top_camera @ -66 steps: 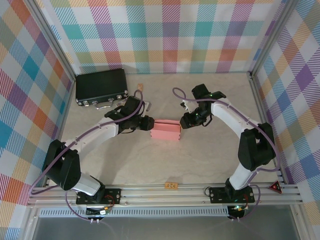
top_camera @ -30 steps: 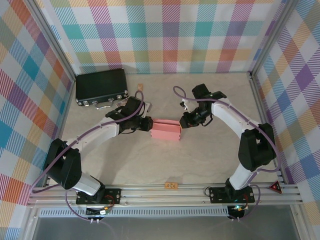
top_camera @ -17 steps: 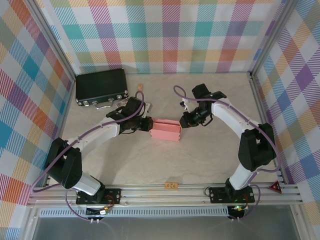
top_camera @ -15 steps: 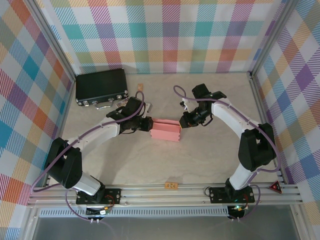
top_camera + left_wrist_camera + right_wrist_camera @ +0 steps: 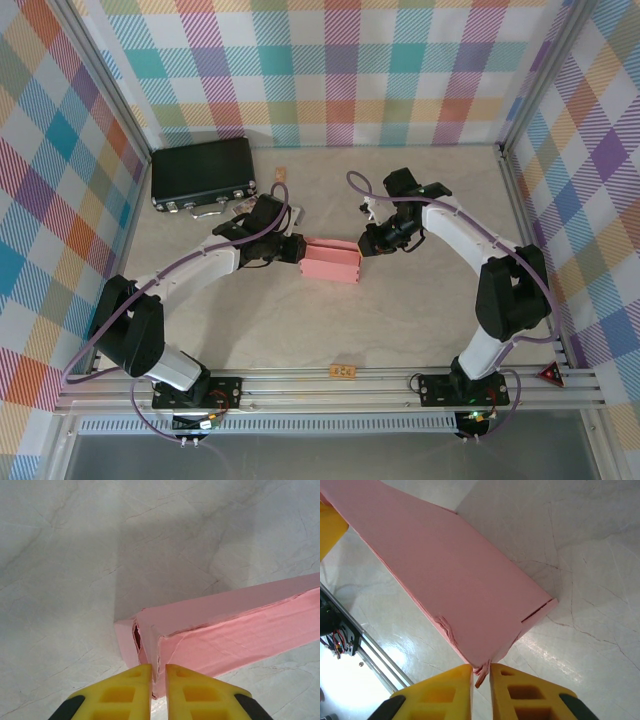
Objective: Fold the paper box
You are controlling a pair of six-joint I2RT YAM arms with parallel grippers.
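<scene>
Little has moved in two seconds: the left arm (image 5: 200, 265) has crept slightly rightward and its elbow has swung in a touch, bringing the left gripper (image 5: 299, 250) marginally closer to the box (image 5: 331, 260). The right gripper (image 5: 363, 243) has edged barely leftward and farther back. The box itself has shifted almost imperceptibly.

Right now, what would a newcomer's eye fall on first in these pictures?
The salmon-pink paper box in the middle of the table, pinched at both ends: the left pincer is shut on its left end's card edge, the right pincer on a right-end corner. After that, the black case at the far left.
</scene>
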